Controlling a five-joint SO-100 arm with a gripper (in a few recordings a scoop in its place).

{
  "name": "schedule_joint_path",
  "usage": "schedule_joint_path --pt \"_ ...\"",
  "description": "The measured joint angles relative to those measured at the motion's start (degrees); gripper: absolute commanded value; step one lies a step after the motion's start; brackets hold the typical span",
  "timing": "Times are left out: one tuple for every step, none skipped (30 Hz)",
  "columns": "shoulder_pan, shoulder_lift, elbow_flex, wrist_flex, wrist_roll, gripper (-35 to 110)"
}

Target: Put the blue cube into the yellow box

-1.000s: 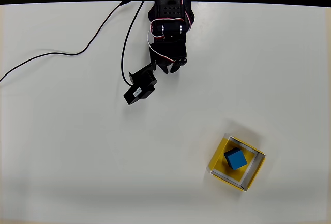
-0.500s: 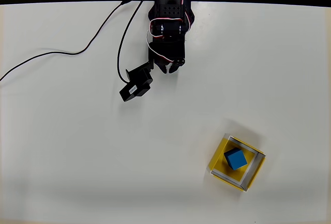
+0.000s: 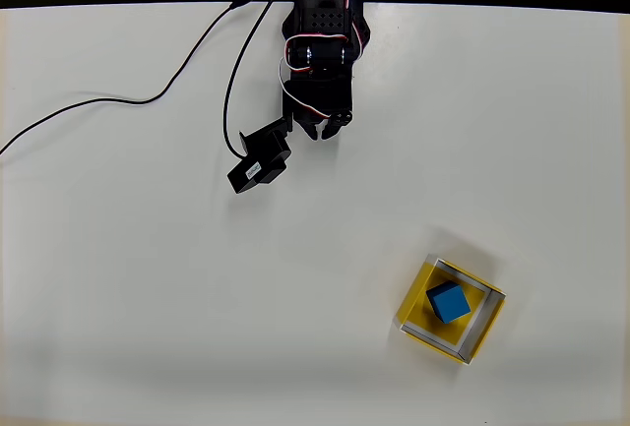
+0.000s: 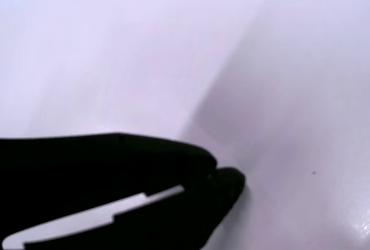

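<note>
Blue cube [image 3: 449,302] sits inside the yellow box [image 3: 417,299], corners turned diagonal to the surface [image 3: 148,298] edge. My arm is folded near its base, end effector [image 3: 327,131] clenched, empty, well apart.

Bare worktop [image 3: 413,151] lies between the end effector [image 3: 328,131] and the box [image 3: 452,310]. A cable [image 3: 118,104] lies off to its side.

white table [image 3: 148,278], black cable [image 3: 118,103] trailing across it
</note>
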Motion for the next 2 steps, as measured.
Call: schedule_joint_path --pt "0.0 0.0 0.0 0.0 0.0 0" --pt "0.0 0.0 0.0 0.0 0.0 0"
